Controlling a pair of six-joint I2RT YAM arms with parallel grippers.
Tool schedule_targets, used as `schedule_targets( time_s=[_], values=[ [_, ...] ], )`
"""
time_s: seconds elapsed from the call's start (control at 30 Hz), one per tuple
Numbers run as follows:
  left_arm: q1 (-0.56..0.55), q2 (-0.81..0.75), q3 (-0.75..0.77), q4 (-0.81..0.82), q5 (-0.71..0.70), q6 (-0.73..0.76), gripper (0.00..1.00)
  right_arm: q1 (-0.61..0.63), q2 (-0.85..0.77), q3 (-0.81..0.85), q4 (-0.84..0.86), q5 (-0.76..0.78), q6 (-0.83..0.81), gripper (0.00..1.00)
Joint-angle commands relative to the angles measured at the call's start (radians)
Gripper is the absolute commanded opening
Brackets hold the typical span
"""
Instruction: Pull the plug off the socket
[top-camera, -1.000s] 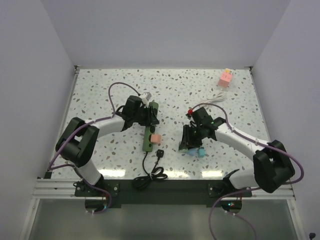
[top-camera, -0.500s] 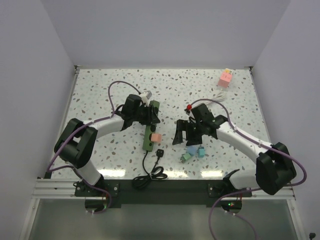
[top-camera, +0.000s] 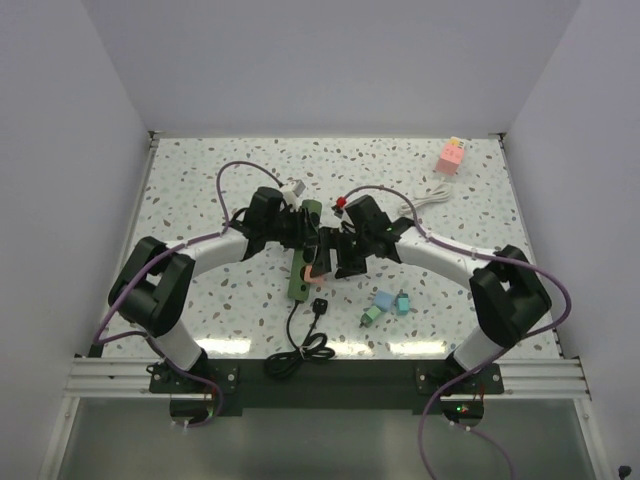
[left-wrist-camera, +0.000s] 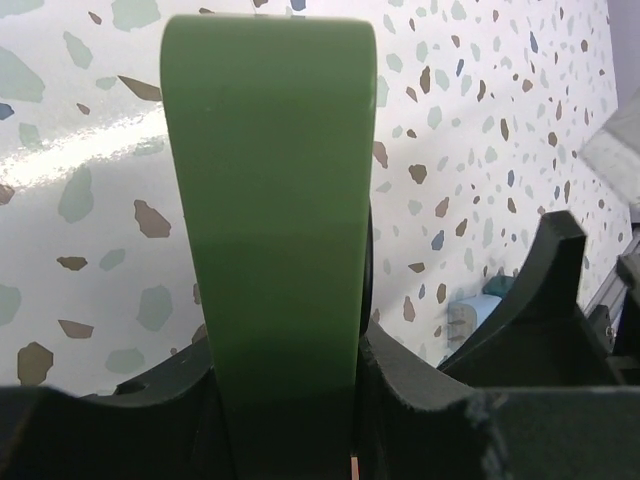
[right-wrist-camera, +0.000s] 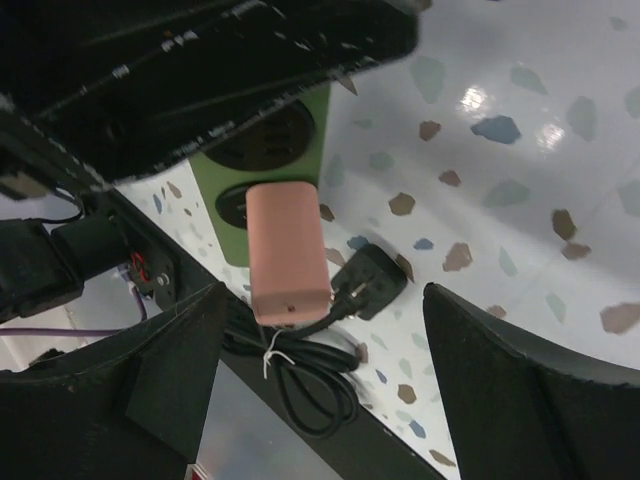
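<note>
plug: salmon-pink rectangular plastic plug (right-wrist-camera: 287, 250) seated in near-end outlet of long dark-green power-strip socket (left-wrist-camera: 270, 200), mid-table | left gripper (top-camera: 297, 230): clenched on socket's far end | right gripper (right-wrist-camera: 325, 292): fingers spread wide, close by plug, gripping nothing | black cord plug (right-wrist-camera: 365, 285): on speckled terrazzo table (top-camera: 200, 180), just beside socket's near end

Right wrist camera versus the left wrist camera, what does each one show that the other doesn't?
Only right wrist: the pink plug seated in the socket, the open right gripper straddling it, and a black plug with coiled cord. Only left wrist: the left gripper clamped on the socket's end, plus a teal block. Both: the green socket and speckled table.
</note>
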Motion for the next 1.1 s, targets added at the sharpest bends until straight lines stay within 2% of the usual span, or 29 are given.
schedule_targets(
  time_s=[0.0, 0.07, 0.1, 0.17, 0.27, 0.3, 0.33, 0.37, 0.47, 0.57, 0.67, 0.73, 0.83, 0.87, 0.97, 1.0, 1.07],
  values=[
    [-0.002, -0.032, 0.044, 0.079, 0.033, -0.027, 0.0, 0.036, 0.052, 0.059, 0.078, -0.013, 0.031, 0.81],
    [-0.002, -0.034, 0.041, 0.079, 0.034, -0.028, 0.0, 0.042, 0.079, 0.065, 0.107, -0.025, 0.045, 0.76],
    [-0.002, -0.038, 0.04, 0.079, 0.033, -0.03, 0.0, 0.047, 0.089, 0.066, 0.116, -0.033, 0.049, 0.68],
    [-0.002, -0.04, 0.038, 0.077, 0.029, -0.03, 0.0, 0.053, 0.107, 0.072, 0.121, -0.045, 0.052, 0.58],
    [-0.002, -0.043, 0.035, 0.076, 0.026, -0.031, 0.0, 0.059, 0.095, 0.057, 0.116, -0.05, 0.048, 0.33],
    [-0.002, -0.045, 0.035, 0.076, 0.026, -0.033, 0.0, 0.057, 0.092, 0.054, 0.114, -0.047, 0.045, 0.15],
    [-0.002, -0.043, 0.032, 0.077, 0.032, -0.034, 0.0, 0.057, 0.081, 0.051, 0.111, -0.047, 0.043, 0.07],
    [-0.002, -0.04, 0.032, 0.08, 0.036, -0.036, 0.1, 0.057, 0.077, 0.046, 0.114, -0.044, 0.046, 0.01],
    [-0.002, -0.039, 0.001, 0.102, 0.062, -0.046, 0.38, 0.056, 0.052, 0.049, 0.133, -0.03, 0.064, 0.0],
    [-0.002, -0.051, -0.057, 0.134, 0.077, -0.065, 0.54, 0.056, 0.028, 0.062, 0.137, -0.007, 0.08, 0.0],
    [-0.004, -0.068, -0.129, 0.174, 0.085, -0.086, 0.63, 0.054, 0.012, 0.071, 0.147, 0.008, 0.092, 0.0],
    [-0.005, -0.078, -0.172, 0.209, 0.095, -0.103, 0.64, 0.054, 0.009, 0.077, 0.153, 0.011, 0.097, 0.0],
    [-0.013, -0.083, -0.201, 0.226, 0.103, -0.108, 0.55, 0.054, 0.009, 0.085, 0.157, 0.018, 0.101, 0.0],
    [-0.016, -0.085, -0.206, 0.231, 0.105, -0.106, 0.39, 0.054, 0.011, 0.085, 0.16, 0.013, 0.106, 0.0],
    [-0.02, -0.08, -0.209, 0.24, 0.106, -0.106, 0.05, 0.054, 0.021, 0.092, 0.168, -0.004, 0.106, 0.0],
    [-0.022, -0.072, -0.207, 0.24, 0.105, -0.106, 0.0, 0.054, 0.023, 0.092, 0.167, -0.012, 0.106, 0.0],
    [-0.022, -0.069, -0.201, 0.238, 0.097, -0.1, 0.0, 0.054, 0.02, 0.091, 0.159, -0.012, 0.104, 0.0]
  ],
)
